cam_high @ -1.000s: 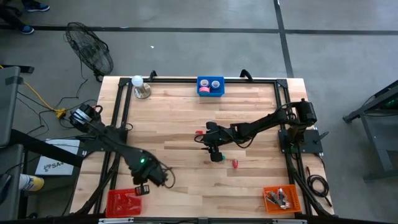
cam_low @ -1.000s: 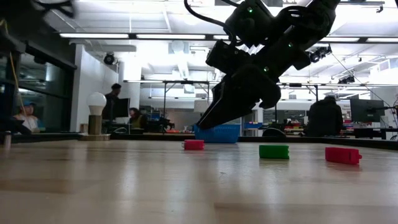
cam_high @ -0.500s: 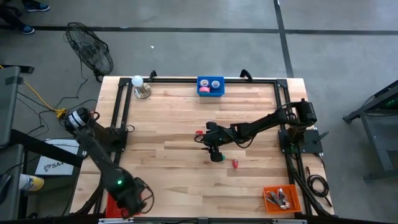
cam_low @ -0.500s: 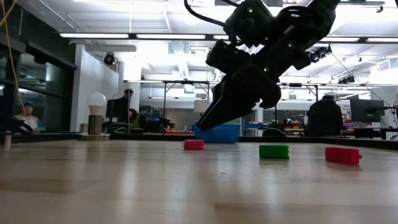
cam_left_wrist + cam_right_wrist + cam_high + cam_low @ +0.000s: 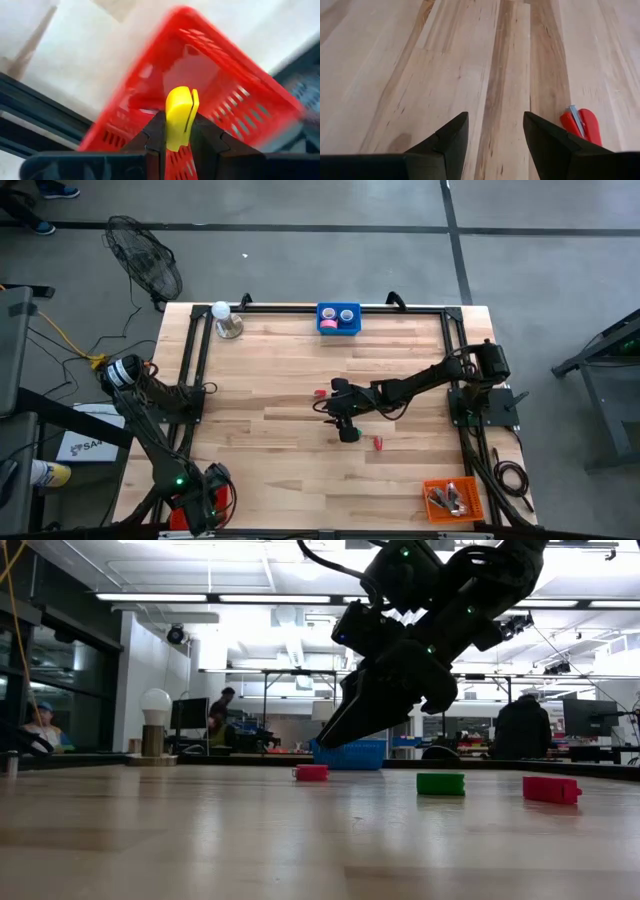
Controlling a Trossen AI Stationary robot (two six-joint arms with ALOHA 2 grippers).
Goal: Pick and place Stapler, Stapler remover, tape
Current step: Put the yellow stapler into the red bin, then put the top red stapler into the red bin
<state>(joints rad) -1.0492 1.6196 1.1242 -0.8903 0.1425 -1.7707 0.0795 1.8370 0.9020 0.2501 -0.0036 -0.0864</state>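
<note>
Risk sits mostly with the left gripper [image 5: 175, 145], which hangs over the red basket [image 5: 225, 500] at the near-left corner of the table [image 5: 280, 390], clenched on a small yellow object [image 5: 181, 116]. I cannot tell whether that object is a stapler, a stapler remover or something else. In the left wrist view it stands upright between the fingers, pinched only at its lower end, with the basket blurred beneath. If the grip lets go while the gripper is near the basket's rim rather than over its middle, the piece could strike the wall and bounce onto the table or off the edge.

The right gripper [image 5: 495, 135] is near the middle of the table, fingers apart and holding nothing, with bare wood between them. A red item [image 5: 581, 125] with a pale metal strip lies just beside 1 finger, outside the gap, so closing here would catch nothing, or would nudge the item aside. The low view shows 3 small blocks resting on the table: red [image 5: 312, 772], green [image 5: 441, 783] and a second red [image 5: 551, 789].

Tape rolls [image 5: 338, 316] sit in the blue bin [image 5: 338, 328] at the far edge; an orange bin [image 5: 432, 490] at the near-right corner holds several pieces too small to identify.
</note>
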